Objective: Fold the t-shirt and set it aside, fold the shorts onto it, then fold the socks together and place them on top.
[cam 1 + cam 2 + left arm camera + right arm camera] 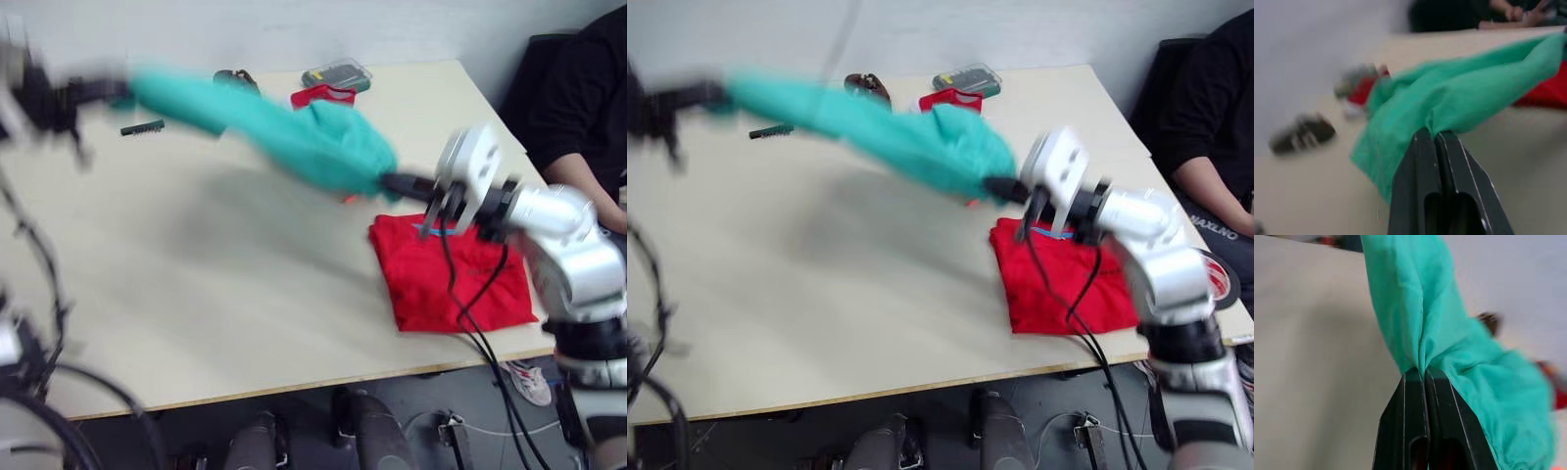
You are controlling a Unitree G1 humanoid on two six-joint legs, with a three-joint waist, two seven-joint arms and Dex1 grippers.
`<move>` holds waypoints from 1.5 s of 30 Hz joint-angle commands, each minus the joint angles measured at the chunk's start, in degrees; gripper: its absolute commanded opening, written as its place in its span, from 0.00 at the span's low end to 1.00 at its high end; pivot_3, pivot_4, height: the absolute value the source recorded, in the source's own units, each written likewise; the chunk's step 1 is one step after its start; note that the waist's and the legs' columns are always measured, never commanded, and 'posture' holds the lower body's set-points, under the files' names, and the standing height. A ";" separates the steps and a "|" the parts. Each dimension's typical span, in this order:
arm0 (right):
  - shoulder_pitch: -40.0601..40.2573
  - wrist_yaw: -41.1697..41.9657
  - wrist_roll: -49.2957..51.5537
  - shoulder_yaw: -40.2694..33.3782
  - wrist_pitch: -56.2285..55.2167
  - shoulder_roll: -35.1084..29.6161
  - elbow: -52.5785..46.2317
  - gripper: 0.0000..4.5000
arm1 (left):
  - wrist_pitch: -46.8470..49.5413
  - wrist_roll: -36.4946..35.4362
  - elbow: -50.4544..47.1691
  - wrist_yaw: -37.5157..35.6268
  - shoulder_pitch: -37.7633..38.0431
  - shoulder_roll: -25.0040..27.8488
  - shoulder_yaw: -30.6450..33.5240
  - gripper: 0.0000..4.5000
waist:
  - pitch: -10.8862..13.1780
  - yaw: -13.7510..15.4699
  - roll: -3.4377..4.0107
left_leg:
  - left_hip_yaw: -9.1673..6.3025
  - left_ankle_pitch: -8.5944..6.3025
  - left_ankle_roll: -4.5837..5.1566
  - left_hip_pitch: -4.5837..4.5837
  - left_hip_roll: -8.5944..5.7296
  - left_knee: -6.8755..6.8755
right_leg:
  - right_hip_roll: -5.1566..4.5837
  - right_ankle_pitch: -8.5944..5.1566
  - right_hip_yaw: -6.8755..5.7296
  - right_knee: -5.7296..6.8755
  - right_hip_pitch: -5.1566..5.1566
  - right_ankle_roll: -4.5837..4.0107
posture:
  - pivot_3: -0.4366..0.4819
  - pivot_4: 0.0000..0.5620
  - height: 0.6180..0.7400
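Note:
The teal-green shorts (284, 127) hang stretched in the air above the table between my two grippers. My left gripper (116, 93) is shut on one end at the far left, and the left wrist view shows its fingers (1437, 166) pinching the fabric. My right gripper (392, 183) is shut on the other end, near the table's right side, with cloth bunched at its fingertips (1422, 377). The folded red t-shirt (451, 269) lies on the table at the front right, just below my right gripper. The socks are out of view.
At the table's far edge lie a red canvas shoe (321, 95), a clear plastic box (337, 74), a dark brown object (235, 78) and a small dark strip (143, 127). A person in black (588, 108) sits at the right. A tape roll (1218, 279) lies by the right edge.

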 commanded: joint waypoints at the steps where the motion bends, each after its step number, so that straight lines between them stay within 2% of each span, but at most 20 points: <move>1: 4.14 4.20 3.02 2.19 2.48 -0.70 -6.62 0.00 | 4.78 -2.08 -13.60 -5.74 15.90 4.92 9.79 0.00 | 0.16 0.79 -0.26 | -0.06 -0.02 -0.03 -0.03 -0.01 0.06 | -0.07 -0.02 -0.01 0.01 -0.03 -0.03 | 0.48 0.27 1.00; 4: 7.66 6.44 2.20 3.26 2.44 -1.86 -7.77 0.00 | 4.57 -0.08 -18.39 -9.21 29.05 6.24 13.97 0.00 | 0.13 2.05 -0.32 | -0.23 -0.07 -0.14 0.05 -0.07 0.07 | -0.21 -0.02 -0.06 0.04 0.03 -0.13 | 0.48 0.27 1.00; 9: 10.73 9.59 3.61 2.81 5.21 -3.66 -7.69 0.00 | 9.45 -1.20 -24.38 -15.67 41.86 8.90 19.95 0.00 | 0.11 3.11 -0.29 | -0.25 -0.24 -0.26 0.11 -0.06 0.04 | -0.25 -0.18 -0.11 0.06 0.04 -0.49 | 0.48 0.27 1.00; 13: 13.92 13.39 10.05 1.93 10.10 -5.48 -11.26 0.00 | 10.31 -5.34 -28.76 -18.22 57.85 12.47 26.40 0.00 | 0.09 2.84 -0.32 | -0.25 -0.29 -0.29 0.13 0.05 -0.01 | -0.21 -0.30 -0.21 0.05 0.03 -0.64 | 0.48 0.27 1.00; 17: 15.28 12.26 15.24 -0.36 14.56 -5.63 -14.14 0.00 | 10.24 -8.96 -28.40 -18.22 61.53 15.28 28.35 0.00 | 0.10 2.95 -0.31 | -0.30 -0.34 -0.37 0.15 0.17 -0.01 | -0.16 -0.39 -0.40 0.09 0.03 -0.77 | 0.48 0.27 1.00; 22: 17.54 12.07 18.78 -2.68 17.28 -6.51 -16.57 0.00 | 13.28 -16.33 -26.24 -18.22 62.07 20.02 30.77 0.00 | 0.10 3.29 -0.31 | -0.48 -0.38 -0.46 0.15 0.21 -0.02 | -0.12 -0.44 -0.50 0.10 0.09 -0.88 | 0.48 0.27 1.00; 23: 17.79 11.61 18.50 -2.78 17.19 -6.40 -16.69 0.00 | 12.05 -16.87 -24.80 -18.22 60.55 21.11 29.33 0.00 | 0.10 3.24 -0.31 | -0.48 -0.40 -0.48 0.15 0.21 -0.02 | -0.12 -0.45 -0.50 0.09 0.09 -0.88 | 0.48 0.27 1.00; 24: 17.80 10.31 18.33 -3.11 17.20 -5.73 -16.33 0.00 | 9.81 -16.98 -22.34 -18.04 56.18 22.26 25.62 0.00 | 0.10 3.24 -0.30 | -0.48 -0.41 -0.50 0.15 0.22 -0.03 | -0.11 -0.46 -0.50 0.09 0.09 -0.89 | 0.48 0.27 1.00; 26: 16.87 6.92 19.74 -4.66 18.20 -3.38 -14.90 0.00 | 3.44 -16.63 -16.73 -14.13 42.83 23.55 13.71 0.00 | 0.09 3.33 -0.32 | -0.48 -0.41 -0.52 0.15 0.22 -0.03 | -0.07 -0.46 -0.53 0.10 0.09 -0.90 | 0.48 0.27 1.00; 27: 16.23 5.30 21.38 -5.96 19.15 -2.10 -13.98 0.00 | 2.25 -14.32 -13.79 -11.78 31.00 20.95 5.61 0.00 | 0.08 3.46 -0.27 | -0.48 -0.40 -0.54 0.14 0.23 -0.03 | -0.02 -0.46 -0.54 0.10 0.09 -0.91 | 0.48 0.27 1.00; 30: 14.54 0.63 26.67 -10.43 22.57 0.85 -10.89 0.00 | -0.13 -2.54 0.74 -8.43 -5.49 5.81 -13.03 0.00 | -0.17 4.61 0.10 | -0.44 -0.37 -0.55 0.22 0.19 -0.04 | 0.10 -0.42 -0.52 0.10 0.28 -0.87 | 0.48 0.27 1.00; 32: 13.42 -3.12 29.91 -13.71 24.99 2.40 -8.27 0.00 | -5.66 5.25 15.25 -6.30 -23.89 -4.55 -19.13 0.00 | -0.27 5.78 -0.23 | -0.36 -0.08 -0.51 0.26 -0.09 0.03 | 0.29 -0.38 -0.79 0.22 0.54 -0.83 | 0.48 0.27 1.00; 34: 12.26 -7.30 33.51 -17.19 27.26 3.89 -5.44 0.00 | -14.38 11.66 29.66 -1.54 -36.90 -13.24 -22.07 0.00 | -0.41 6.28 -0.50 | -0.35 0.17 -0.47 0.10 -0.15 0.05 | 0.45 -0.03 -0.87 0.14 0.65 -0.80 | 0.48 0.27 1.00; 36: 11.28 -10.94 36.33 -19.95 28.84 4.97 -3.75 0.00 | -21.75 15.38 40.54 2.54 -44.99 -19.31 -22.80 0.00 | -0.45 5.82 -0.63 | -0.33 0.20 -0.33 0.04 -0.12 0.08 | 0.39 0.14 -0.86 -0.08 0.67 -0.62 | 0.48 0.27 1.00; 39: 10.12 -17.77 40.18 -23.98 30.65 6.34 -1.61 0.00 | -32.17 19.59 51.62 10.27 -52.32 -27.57 -22.91 0.00 | -0.45 4.43 -0.63 | -0.45 -0.08 0.13 0.06 -0.18 0.02 | 0.01 0.21 -0.74 -0.30 0.64 -0.38 | 0.48 0.27 1.00; 42: 10.77 -23.19 39.46 -25.78 31.43 6.49 -0.30 0.00 | -40.36 24.19 57.84 18.36 -54.91 -34.19 -23.68 0.00 | -0.45 3.67 -0.62 | -0.32 -0.25 0.40 0.05 -0.28 0.02 | -0.10 0.19 -0.64 -0.42 0.63 -0.09 | 0.48 0.27 1.00; 45: 11.96 -27.01 36.51 -25.32 30.80 6.78 -0.85 0.00 | -44.40 28.37 61.15 26.64 -55.45 -39.22 -24.32 0.00 | -0.43 3.09 -0.64 | -0.31 -0.30 0.43 0.02 -0.25 0.02 | -0.10 0.19 -0.65 -0.48 0.62 -0.04 | 0.48 0.27 1.00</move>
